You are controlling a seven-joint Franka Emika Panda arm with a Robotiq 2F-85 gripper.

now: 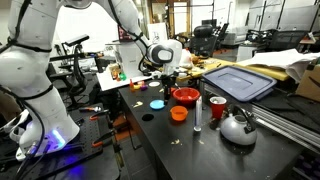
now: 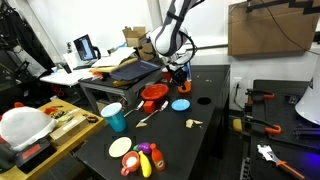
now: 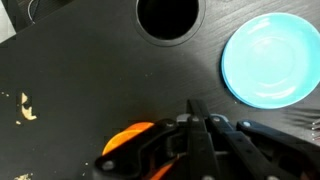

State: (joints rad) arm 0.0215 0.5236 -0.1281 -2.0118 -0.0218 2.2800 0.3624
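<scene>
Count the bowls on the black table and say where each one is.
2. The red bowl sits beside the blue plate. The small orange bowl lies next to the red one, right at the gripper. Clutter farther back could hide more.

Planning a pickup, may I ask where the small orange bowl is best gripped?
Likely take the orange bowl by its rim, from straight above: it stands upright, mouth open, on the table, so its thin wall should fit between the jaws.

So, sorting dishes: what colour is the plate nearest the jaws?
The plate is light blue; clearest in the wrist view.
</scene>
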